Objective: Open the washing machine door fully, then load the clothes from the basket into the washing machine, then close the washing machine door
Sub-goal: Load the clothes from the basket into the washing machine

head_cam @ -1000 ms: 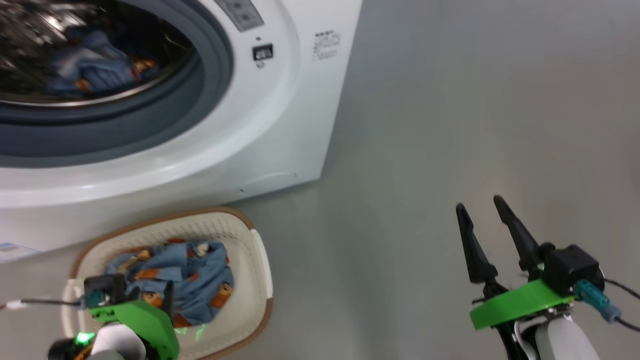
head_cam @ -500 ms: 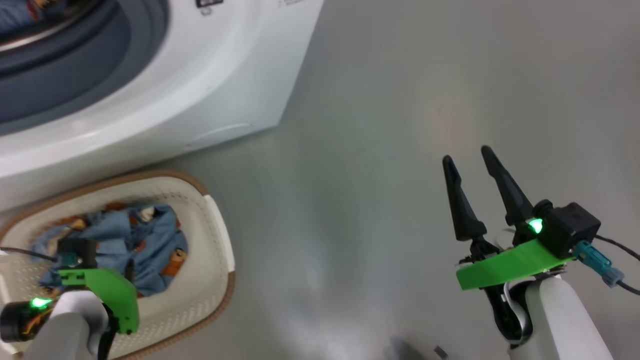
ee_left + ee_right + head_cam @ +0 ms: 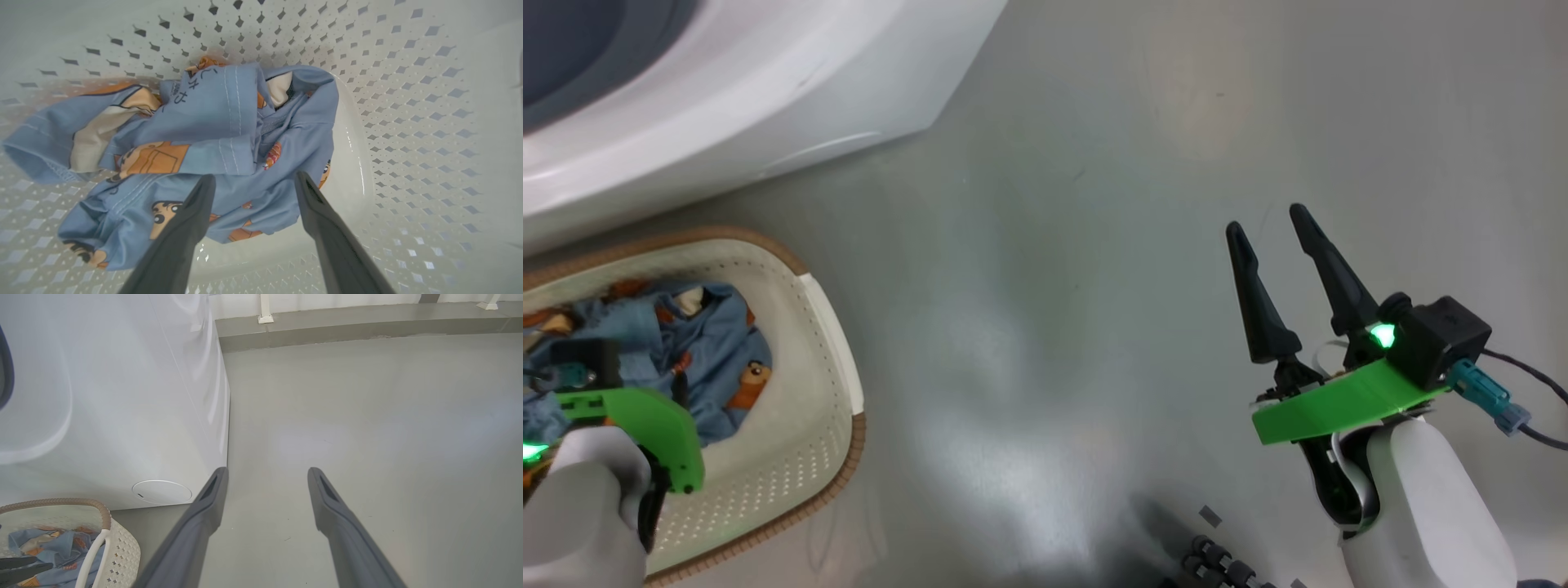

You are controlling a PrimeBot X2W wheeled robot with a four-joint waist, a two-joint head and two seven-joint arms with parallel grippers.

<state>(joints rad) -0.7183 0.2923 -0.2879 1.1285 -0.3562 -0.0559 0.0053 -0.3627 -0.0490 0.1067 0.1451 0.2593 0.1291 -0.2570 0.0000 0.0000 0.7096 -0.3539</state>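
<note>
Left hand [image 3: 253,176] hangs inside the basket [image 3: 825,343], fingers spread apart directly over the clothes [image 3: 229,122]; contact with the fabric cannot be confirmed. Right hand [image 3: 1265,220] is released, fingers parted, holding nothing above bare grey floor [image 3: 1054,286]. Washing machine [image 3: 727,98]: white body standing on the floor. Basket: on the floor just beside the machine's base. Clothes: crumpled blue bundle lying in the basket bottom, against its perforated wall.
</note>
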